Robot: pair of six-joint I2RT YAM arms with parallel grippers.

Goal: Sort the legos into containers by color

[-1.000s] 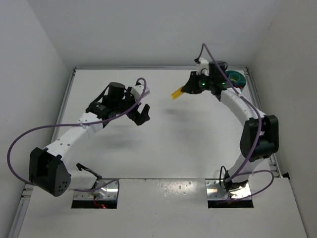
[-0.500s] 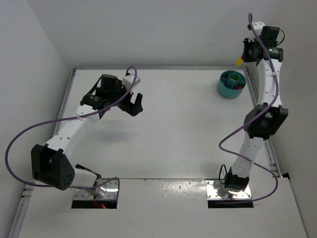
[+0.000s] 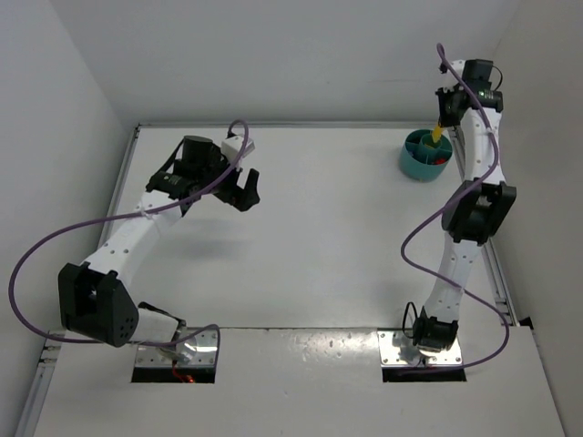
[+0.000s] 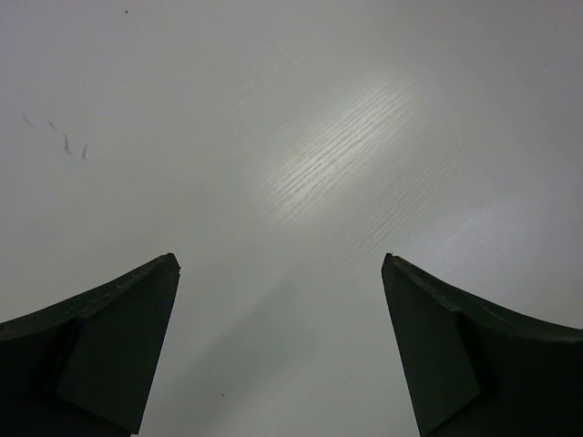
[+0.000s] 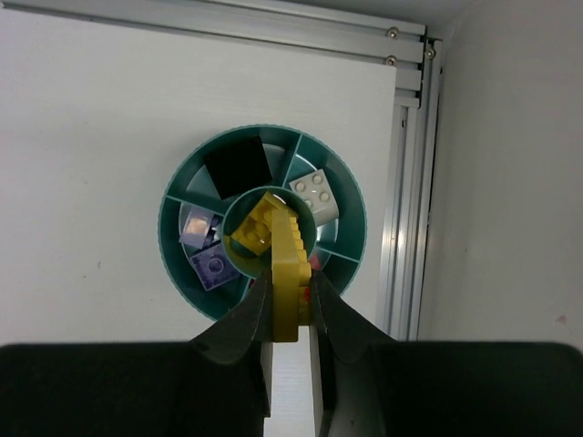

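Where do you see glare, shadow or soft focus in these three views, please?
Left wrist view: a glare patch on the white table shows its grain; the open left pincer is a dark silhouette. Right wrist view: the round teal plastic tub is sharp and evenly lit; the right pincer gripping the yellow plastic brick is shadowed. Top external view: only faint shadows.

Far right corner of tabletop (image 3: pixel 346 246): tub (image 3: pixel 412 167) sits just beside rail (image 5: pixel 405 182) and side wall (image 5: pixel 501 182). Tight on its right, a strip free on far side, open tabletop on left and near sides. Over tub centre hangs right gripper (image 5: pixel 291 289) pinching yellow lego (image 5: pixel 284 264), blocking entry from above. Well apart, left gripper (image 4: pixel 280 261), jaws spread, hangs over open tabletop.
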